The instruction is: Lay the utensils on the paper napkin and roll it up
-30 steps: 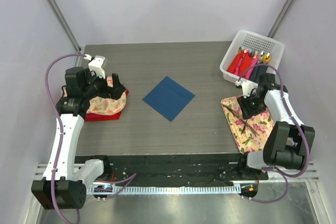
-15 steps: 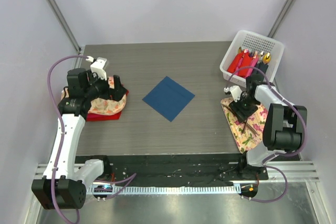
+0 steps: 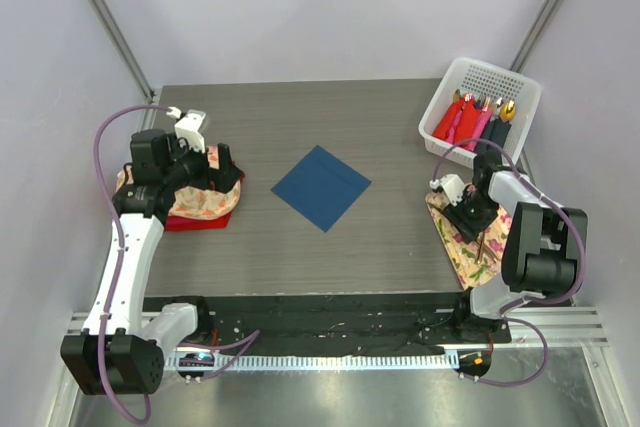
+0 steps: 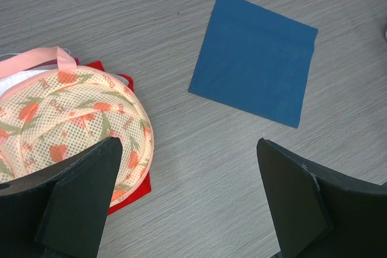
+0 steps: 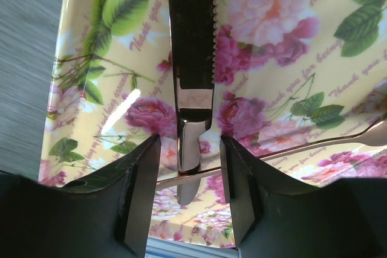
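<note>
Top external view: task judged at step 1; every transfer and the roll remain.
Table [image 3: 300,247]: carries all items below.
Floral tray [image 3: 470,252]: directly beneath the right gripper [image 5: 189,140], bearing the utensils [image 5: 326,143].
Paper napkin [image 4: 254,64]: flat, unrolled, nothing on it; ahead and right of the left gripper [image 4: 188,144], well apart.
Left gripper: jaws fully spread, empty.
Right gripper: jaws roughly half open, straddling the knife [image 5: 192,40] handle; gaps show on both sides, no hold yet.
Knife: serrated blade runs ahead of the fingers.
Utensils: 1 slim handle crosses over the knife, ends cut off; total count and any spoon cannot be made out.
</note>
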You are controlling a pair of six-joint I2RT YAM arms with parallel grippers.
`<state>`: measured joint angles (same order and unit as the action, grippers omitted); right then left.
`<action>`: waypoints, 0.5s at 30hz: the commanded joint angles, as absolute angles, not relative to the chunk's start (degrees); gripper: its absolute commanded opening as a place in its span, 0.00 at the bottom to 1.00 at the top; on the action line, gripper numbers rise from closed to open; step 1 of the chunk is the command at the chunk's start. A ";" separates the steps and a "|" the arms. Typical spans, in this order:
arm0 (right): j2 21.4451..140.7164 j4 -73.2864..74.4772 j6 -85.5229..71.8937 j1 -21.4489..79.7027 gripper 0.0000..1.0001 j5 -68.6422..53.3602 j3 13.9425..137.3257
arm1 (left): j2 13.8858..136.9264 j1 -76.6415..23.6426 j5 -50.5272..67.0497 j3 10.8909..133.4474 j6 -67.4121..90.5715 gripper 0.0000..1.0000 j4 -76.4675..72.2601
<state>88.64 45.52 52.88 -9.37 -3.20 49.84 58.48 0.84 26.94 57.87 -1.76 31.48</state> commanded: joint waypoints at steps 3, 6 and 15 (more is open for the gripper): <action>86.75 47.63 54.50 -10.81 0.52 -5.09 50.09 | 59.15 0.53 27.33 58.18 -2.11 1.00 28.83; 87.80 46.94 53.18 -9.58 0.50 -5.80 49.93 | 59.24 0.53 26.72 58.45 -2.02 1.00 28.74; 87.45 39.47 52.21 -6.94 0.12 -2.99 42.81 | 59.32 0.53 25.22 58.80 -2.20 1.00 28.65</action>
